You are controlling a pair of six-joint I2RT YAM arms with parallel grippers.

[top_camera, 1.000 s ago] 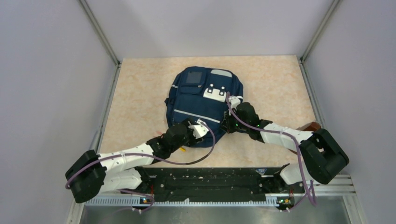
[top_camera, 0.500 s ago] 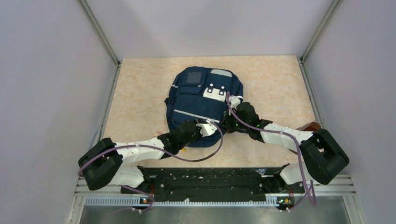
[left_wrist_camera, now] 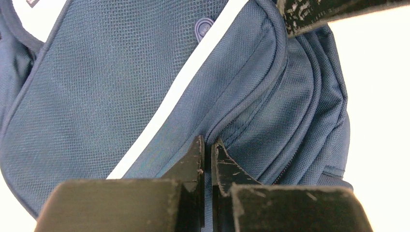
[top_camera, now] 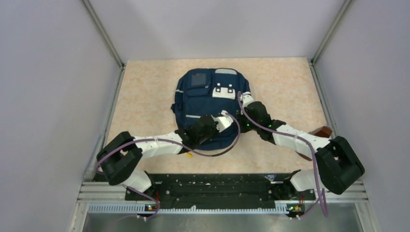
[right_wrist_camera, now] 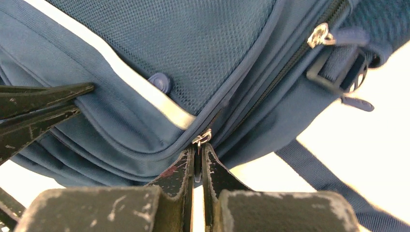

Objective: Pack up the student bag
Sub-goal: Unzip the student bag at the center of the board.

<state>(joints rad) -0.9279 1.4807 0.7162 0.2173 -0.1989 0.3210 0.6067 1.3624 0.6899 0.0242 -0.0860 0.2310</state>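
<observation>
**Bag flat on table, both claws shut at its right-hand seams**

Student bag (top_camera: pixel 209 99) lies flat at mid-table (top_camera: pixel 145 96), front pocket up, white patches toward the far end. Both arms reach in over its near right part.

Left gripper (left_wrist_camera: pixel 207 145): jaws drawn together, only a sliver between the tips. The tips sit right on the piped seam where the front panel meets the side folds, just beside the grey-white stripe (left_wrist_camera: pixel 183 82). Cannot tell whether any fabric is pinched between them.

Right gripper (right_wrist_camera: pixel 198 153): jaws closed on the metal zipper pull (right_wrist_camera: pixel 202 137), at the spot where the stripe meets the zip line on the bag's side. Both fingers of the left claw show at the left edge of this view, close by.

Container notes: the zip track (right_wrist_camera: pixel 270 92) running up from that pull reads as closed along the stretch in view. A second pull (right_wrist_camera: pixel 319 35) sits higher up, near a dark buckle (right_wrist_camera: pixel 338 72). A strap (right_wrist_camera: pixel 333 181) trails off across the table. The bag's interior is hidden in all three views.

A brown object (top_camera: pixel 323 131) lies at the table's right edge, partly hidden by the right arm.
</observation>
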